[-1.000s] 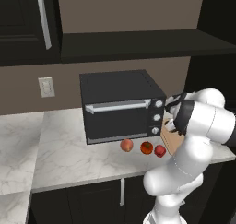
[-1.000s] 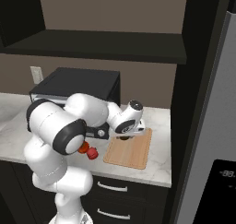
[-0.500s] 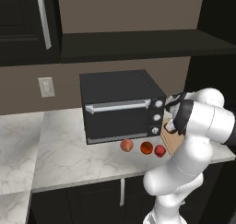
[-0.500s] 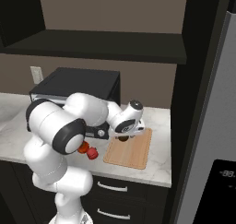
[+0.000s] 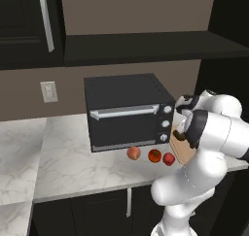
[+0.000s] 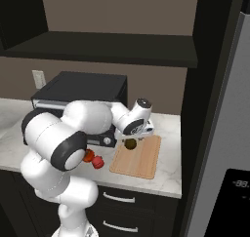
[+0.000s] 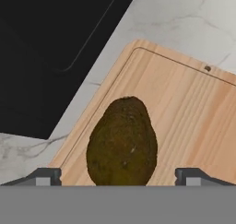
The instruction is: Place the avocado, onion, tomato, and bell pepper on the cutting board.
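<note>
The avocado [image 7: 122, 142], dark olive-brown, lies on the far left corner of the tan cutting board [image 7: 184, 103]. My gripper [image 7: 119, 176] is open just above it, and both fingertips [image 7: 45, 176] stand clear of its sides. From the right base view the gripper [image 6: 132, 137] hangs over the avocado [image 6: 130, 144] on the cutting board [image 6: 141, 160]. The pale onion [image 5: 133, 153], the orange-red tomato [image 5: 154, 155] and the crimson bell pepper [image 5: 168, 159] sit in a row on the counter, left of the board [image 5: 179, 151].
A black toaster oven [image 5: 127, 111] stands on the marble counter [image 5: 68, 162] right behind the produce and beside the board. A dark shelf [image 5: 146, 45] runs overhead. A tall fridge [image 6: 222, 133] closes off the right side.
The avocado sits slightly lower under the hand than before, down on the board. The arm has barely moved.
</note>
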Controlling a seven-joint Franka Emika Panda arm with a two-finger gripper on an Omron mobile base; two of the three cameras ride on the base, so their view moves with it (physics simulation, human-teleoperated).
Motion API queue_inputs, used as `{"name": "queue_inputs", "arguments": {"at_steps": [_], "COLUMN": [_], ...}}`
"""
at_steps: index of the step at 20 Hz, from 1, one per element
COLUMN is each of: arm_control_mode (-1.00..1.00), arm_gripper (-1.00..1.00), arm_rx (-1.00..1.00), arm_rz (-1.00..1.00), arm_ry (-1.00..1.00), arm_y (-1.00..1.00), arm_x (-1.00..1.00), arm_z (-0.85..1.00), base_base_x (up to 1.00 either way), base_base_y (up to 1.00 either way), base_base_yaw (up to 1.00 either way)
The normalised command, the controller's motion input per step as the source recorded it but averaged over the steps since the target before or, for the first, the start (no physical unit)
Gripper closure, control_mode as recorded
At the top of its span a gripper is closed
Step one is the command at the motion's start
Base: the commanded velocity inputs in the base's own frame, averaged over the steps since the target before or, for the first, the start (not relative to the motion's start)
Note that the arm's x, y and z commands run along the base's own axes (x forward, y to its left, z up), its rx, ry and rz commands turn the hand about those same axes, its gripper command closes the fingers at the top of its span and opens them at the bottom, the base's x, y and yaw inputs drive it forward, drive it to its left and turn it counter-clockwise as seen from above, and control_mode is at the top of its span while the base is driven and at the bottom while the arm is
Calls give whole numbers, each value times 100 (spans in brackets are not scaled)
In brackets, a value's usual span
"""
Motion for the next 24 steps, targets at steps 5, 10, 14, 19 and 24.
{"name": "queue_inputs", "arguments": {"at_steps": [5, 10, 14, 19, 24], "arm_control_mode": [-100, -100, -100, -100, -100], "arm_gripper": [-100, -100, -100, -100, -100], "arm_rx": [-5, -4, -2, -5, -7], "arm_rz": [0, -2, -10, -18, -24], "arm_ry": [-1, -2, 0, -1, 0], "arm_y": [2, 9, 23, 38, 47], "arm_x": [-41, -57, -58, -46, -33], "arm_z": [37, 28, 19, 14, 16], "base_base_x": [0, 0, 0, 0, 0], "base_base_y": [0, 0, 0, 0, 0], "base_base_yaw": [0, 0, 0, 0, 0]}}
